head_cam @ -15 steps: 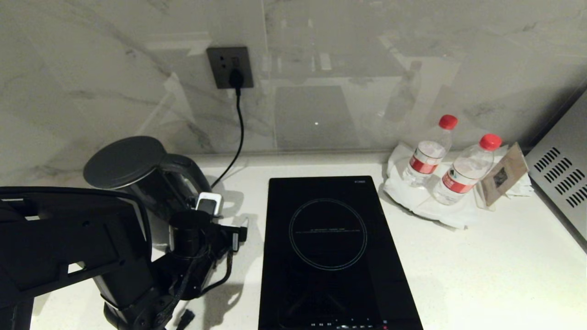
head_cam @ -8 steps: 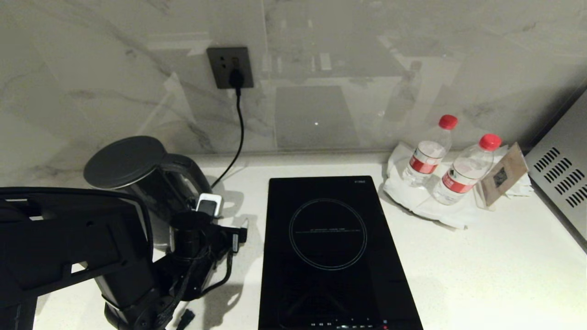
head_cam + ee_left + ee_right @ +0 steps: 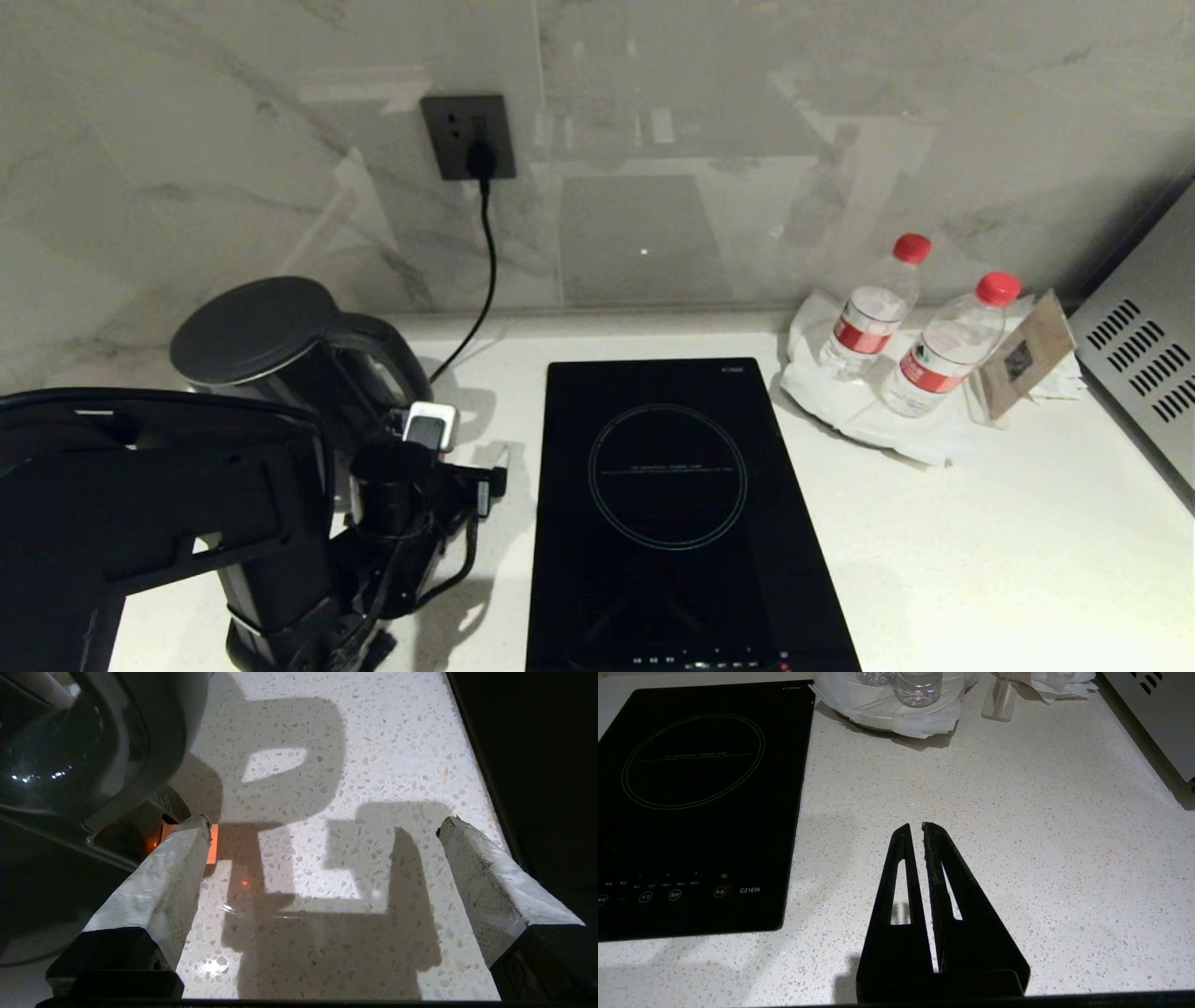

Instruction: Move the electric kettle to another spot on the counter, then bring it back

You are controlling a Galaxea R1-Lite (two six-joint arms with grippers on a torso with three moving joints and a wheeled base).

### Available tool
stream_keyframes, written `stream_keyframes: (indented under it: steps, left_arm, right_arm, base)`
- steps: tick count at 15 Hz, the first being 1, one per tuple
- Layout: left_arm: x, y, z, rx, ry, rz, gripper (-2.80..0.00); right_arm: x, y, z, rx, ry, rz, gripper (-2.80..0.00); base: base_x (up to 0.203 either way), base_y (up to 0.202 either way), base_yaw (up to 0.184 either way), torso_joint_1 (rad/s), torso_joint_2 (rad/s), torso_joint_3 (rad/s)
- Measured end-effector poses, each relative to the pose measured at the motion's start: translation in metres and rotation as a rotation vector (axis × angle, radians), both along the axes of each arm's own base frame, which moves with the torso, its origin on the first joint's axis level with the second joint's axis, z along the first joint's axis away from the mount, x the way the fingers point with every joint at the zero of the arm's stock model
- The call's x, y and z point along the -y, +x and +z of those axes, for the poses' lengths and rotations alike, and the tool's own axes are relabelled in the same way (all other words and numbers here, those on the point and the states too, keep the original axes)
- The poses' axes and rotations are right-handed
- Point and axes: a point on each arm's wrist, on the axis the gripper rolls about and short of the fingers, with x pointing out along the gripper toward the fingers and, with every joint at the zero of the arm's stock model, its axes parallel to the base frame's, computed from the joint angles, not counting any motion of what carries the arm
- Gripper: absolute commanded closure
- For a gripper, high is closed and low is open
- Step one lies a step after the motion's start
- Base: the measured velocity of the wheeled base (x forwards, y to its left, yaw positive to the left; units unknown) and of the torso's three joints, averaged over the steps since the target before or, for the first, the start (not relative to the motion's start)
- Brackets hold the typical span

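Since the electric kettle [image 3: 280, 359] at the tabletop's [image 3: 980, 541] back left looks glossy, rigid and possibly water-heavy, I'd take its loop handle [image 3: 387, 359] with my left pincer [image 3: 322, 826], now spread wide and empty beside it.

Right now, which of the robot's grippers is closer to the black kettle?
Left. The left gripper hangs open right beside the electric kettle, by its handle. The right gripper is shut over the counter beyond the hob.
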Motion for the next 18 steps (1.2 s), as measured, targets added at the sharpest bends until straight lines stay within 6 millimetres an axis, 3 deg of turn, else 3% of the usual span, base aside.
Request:
stream_keyframes:
  steps: [11, 18]
  left_arm:
    - [0.001, -0.004, 0.013, 0.035, -0.014, 0.002, -2.8]
    - [0.0, -0.029, 0.014, 0.002, -0.003, -0.035, -2.8]
  right_arm:
    - [0.0, 0.0, 0.0, 0.0, 0.0, 0.0, 0.0]
    - [0.0, 0.0, 0.0, 0.0, 0.001, 0.0, 0.0]
  base:
    - [0.0, 0.0, 0.0, 0.0, 0.0, 0.0]
    - [0.0, 0.0, 0.0, 0.0, 0.0, 0.0]
